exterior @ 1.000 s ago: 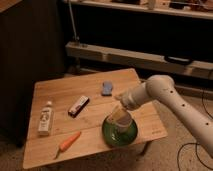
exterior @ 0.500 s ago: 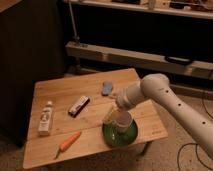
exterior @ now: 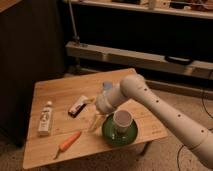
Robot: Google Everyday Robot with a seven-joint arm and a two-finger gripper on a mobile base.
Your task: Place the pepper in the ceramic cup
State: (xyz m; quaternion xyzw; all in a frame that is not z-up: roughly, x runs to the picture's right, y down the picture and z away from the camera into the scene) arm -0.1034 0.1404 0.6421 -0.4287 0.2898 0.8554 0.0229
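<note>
Pincer (exterior: 95, 121) hanging just left of ceramic cup (exterior: 122, 120), well above worktop (exterior: 55, 90), pointing down at a slant. Spread or pressed together: spread. Nothing seen in it. Sits btw cup and pepper (exterior: 69, 142), so prob. heading for the pick, not yet over it.

Arm (exterior: 150, 100) reaching in from right of cup, wrist passing behind & above cup rim, apparently clear of it.

Ceramic cup upright, mouth up, sat mid green saucer (exterior: 125, 141), open and ready to receive.

Pepper lying flat on worktop, farther left of cup & nearer camera, beyond pincer and apart from it. Stem end seems to point away from cup. Not gripped, so grasp not yet made.

Snack bar (exterior: 77, 106) left of cup, just behind pincer. White bottle (exterior: 45, 119) lying well left of cup, past pepper. Blue obj (exterior: 106, 86) behind cup, partly hidden by arm.

Next, as a guess: shift away from cup to pepper, drop, pinch across slim body. Risk: rolling off.
</note>
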